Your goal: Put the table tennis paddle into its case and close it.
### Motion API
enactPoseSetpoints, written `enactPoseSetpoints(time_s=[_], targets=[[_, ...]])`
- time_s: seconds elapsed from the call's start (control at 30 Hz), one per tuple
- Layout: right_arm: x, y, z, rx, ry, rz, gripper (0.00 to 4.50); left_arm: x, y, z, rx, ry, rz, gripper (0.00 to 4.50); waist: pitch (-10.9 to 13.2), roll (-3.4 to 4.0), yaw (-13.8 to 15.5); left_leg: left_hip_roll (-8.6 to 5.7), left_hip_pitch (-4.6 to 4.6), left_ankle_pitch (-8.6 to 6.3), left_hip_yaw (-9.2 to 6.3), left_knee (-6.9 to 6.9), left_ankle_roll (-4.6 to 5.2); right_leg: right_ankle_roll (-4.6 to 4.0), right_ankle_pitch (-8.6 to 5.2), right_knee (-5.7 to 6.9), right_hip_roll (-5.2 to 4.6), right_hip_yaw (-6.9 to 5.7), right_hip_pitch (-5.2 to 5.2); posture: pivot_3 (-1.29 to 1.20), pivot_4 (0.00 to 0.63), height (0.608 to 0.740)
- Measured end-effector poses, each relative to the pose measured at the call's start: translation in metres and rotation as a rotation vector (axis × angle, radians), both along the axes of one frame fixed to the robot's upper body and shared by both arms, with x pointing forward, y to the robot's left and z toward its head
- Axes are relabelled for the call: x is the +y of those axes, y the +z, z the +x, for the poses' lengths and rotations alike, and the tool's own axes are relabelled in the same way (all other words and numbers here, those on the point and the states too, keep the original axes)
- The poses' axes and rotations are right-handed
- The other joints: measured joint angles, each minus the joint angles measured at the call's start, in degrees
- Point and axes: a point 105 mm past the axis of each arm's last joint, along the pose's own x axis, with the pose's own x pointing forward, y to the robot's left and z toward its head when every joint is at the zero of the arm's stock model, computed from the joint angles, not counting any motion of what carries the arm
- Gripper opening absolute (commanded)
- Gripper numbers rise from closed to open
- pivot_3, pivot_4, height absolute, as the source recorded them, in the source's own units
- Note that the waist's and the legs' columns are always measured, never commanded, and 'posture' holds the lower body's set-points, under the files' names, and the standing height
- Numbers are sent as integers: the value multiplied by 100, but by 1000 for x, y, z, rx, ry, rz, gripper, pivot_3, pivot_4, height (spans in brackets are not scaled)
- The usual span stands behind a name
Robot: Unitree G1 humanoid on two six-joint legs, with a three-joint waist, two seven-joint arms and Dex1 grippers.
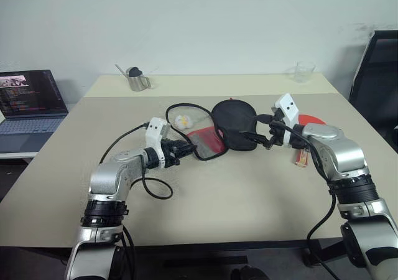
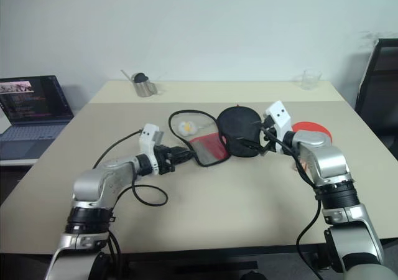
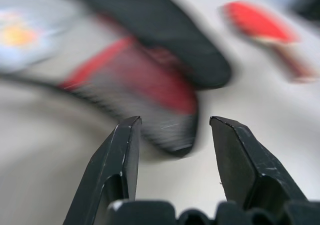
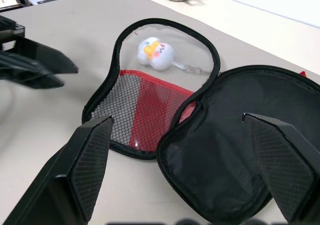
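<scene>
Right wrist view: case [image 4: 210, 135] between right hand [image 4: 185, 170] fingers.

The case [image 1: 217, 130] lies opened out near the middle of the tabletop [image 1: 249, 193], its two halves side by side and joined: the mesh-pocket half [image 4: 142, 112] to the left, the other half [image 1: 235, 123] to the right and partly over it. The plush keychain [image 1: 181, 121] rests just behind the mesh half, inside the loop of the zip edge. The table tennis paddle [image 1: 309, 121] lies flat to the right of the case, apart from it, its handle [image 1: 301, 158] toward the near edge. The left tool [image 1: 186, 149] is just left of the mesh half, the right tool [image 1: 264, 134] at the case's right side. A metal cup [image 1: 137, 79] stands far back on the left, a glass [image 1: 305, 72] far back on the right. A laptop [image 1: 28, 109] sits on a lower surface left of the tabletop.
</scene>
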Motion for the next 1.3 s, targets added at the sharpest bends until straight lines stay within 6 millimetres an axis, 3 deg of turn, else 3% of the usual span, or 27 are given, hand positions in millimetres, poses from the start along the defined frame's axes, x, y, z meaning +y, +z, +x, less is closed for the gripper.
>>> enactPoseSetpoints(time_s=[0.2,0.6,0.77,1.23,1.3], targets=[[0,0,0,0,0,0,4500,-13,-28,3,92,43,8,2369,0,0,-13,2,3,1,1,2,0,-1,0,3,3,1,2,0,150,740],[-4,-3,-1,6,-8,-8,4500,-4,-32,9,110,141,2,2369,0,0,-14,1,2,0,0,0,0,-1,0,0,3,1,1,0,150,740],[-4,-3,-1,5,-9,-9,4500,-3,-57,16,184,192,-8,2369,0,-1,-3,-1,1,0,-1,2,0,0,0,0,3,-2,3,0,150,740],[-4,-1,-2,-3,-7,-12,4500,-17,-49,36,148,194,-36,2369,-1,-2,1,-1,0,0,0,0,0,0,0,-2,3,-1,2,0,150,740],[-4,-1,-2,-3,-7,-12,4500,-20,-46,37,137,189,-42,1996,-1,-2,2,-1,0,0,0,0,0,0,0,-1,3,-1,2,0,150,740]])
